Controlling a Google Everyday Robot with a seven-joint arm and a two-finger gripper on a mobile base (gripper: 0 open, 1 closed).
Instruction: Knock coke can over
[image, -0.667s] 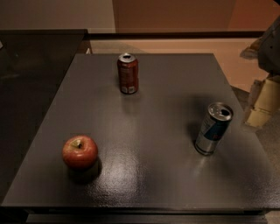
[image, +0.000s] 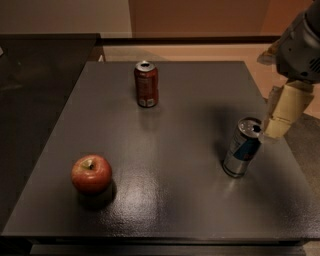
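The coke can (image: 146, 84), short and red with a silver top and a white patch near its base, stands upright at the back middle of the dark grey table (image: 165, 150). My gripper (image: 281, 116), cream-coloured under a grey arm housing, hangs over the table's right edge. It is far to the right of the coke can and in front of it. It sits just behind and right of a silver-and-blue can (image: 243, 147) and holds nothing that I can see.
A red apple (image: 91, 173) sits at the front left of the table. The taller silver-and-blue can stands at the right, close to the gripper. A dark counter (image: 35, 75) adjoins the table on the left. Tan floor lies beyond the back and right edges.
My gripper and arm have moved a little to the left, further over the table's right edge. The cans and the apple have not moved.
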